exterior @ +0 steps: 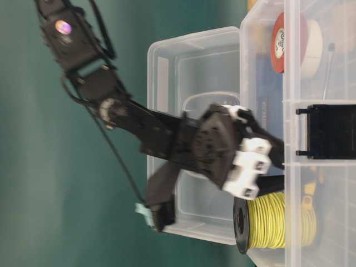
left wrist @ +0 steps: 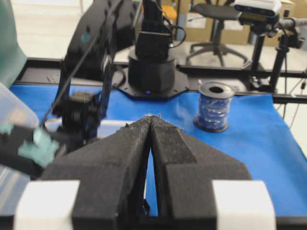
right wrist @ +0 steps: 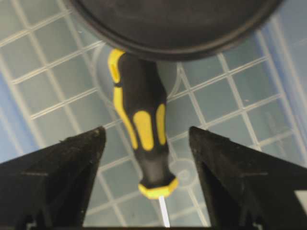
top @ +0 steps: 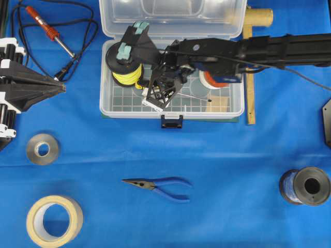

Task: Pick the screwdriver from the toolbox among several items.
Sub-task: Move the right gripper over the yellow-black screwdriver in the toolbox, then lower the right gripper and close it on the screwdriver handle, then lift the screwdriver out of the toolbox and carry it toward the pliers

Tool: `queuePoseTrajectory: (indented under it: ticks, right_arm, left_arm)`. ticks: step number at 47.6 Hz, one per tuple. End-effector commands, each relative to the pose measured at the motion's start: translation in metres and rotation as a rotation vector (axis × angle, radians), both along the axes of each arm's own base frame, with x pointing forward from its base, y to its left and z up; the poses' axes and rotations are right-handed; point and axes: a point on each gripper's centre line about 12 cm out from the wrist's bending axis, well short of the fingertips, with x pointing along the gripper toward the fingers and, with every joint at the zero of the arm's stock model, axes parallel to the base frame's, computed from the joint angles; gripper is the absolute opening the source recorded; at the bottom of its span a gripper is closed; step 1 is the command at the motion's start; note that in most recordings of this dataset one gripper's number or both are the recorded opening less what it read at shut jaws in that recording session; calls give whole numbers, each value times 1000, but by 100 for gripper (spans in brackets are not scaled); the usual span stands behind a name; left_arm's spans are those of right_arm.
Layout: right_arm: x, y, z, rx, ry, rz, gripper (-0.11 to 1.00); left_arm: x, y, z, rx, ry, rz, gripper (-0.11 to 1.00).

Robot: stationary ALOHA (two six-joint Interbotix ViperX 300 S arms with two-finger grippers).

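Reaching into the toolbox (top: 235, 111), our right fingers (right wrist: 147, 179) sit wide either side of the screwdriver (right wrist: 141, 136), not gripping. Left fingers (left wrist: 151, 143) are pressed together, holding nothing.

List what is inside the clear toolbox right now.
In the toolbox: a spool of yellow wire, the screwdriver on the gridded floor, a red-and-white tape roll and the open right tool over the handle. The arm covers the middle, so anything below is unseen.
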Motion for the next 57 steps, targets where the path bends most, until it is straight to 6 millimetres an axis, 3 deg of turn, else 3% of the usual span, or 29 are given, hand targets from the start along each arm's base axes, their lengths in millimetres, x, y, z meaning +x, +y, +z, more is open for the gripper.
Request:
queuePoseTrajectory:
  ticks: [1,9,16,18,26,42,50,57]
  right_arm:
    - [6,-3,9,-8,-31,-1,74]
    - [7,-3,0,-8,-22,-1,68]
    - [7,-4,1,-9,-25,-1,31]
    - [7,-3,4,-10,-29,1,26]
    - [3,-4,30,-20,-60,-2,26]
    - [-41,8,139,-52,-98,11,26]
    - [-51,46,177,-57,-169,86,26]
    - [-41,92,174,-74,-195,189,26]
  left_arm:
    - [2,0,5,-3,-14,0,0]
    - [2,0,3,-3,-9,0,0]
    - [1,0,1,-4,-5,0,0]
    - [1,0,1,-6,-5,1,0]
    - [1,0,1,-12,-3,-1,0]
    - [0,0,2,-12,-8,-1,0]
    - [0,0,2,-12,-6,-1,0]
    - [0,0,3,-14,-11,0,0]
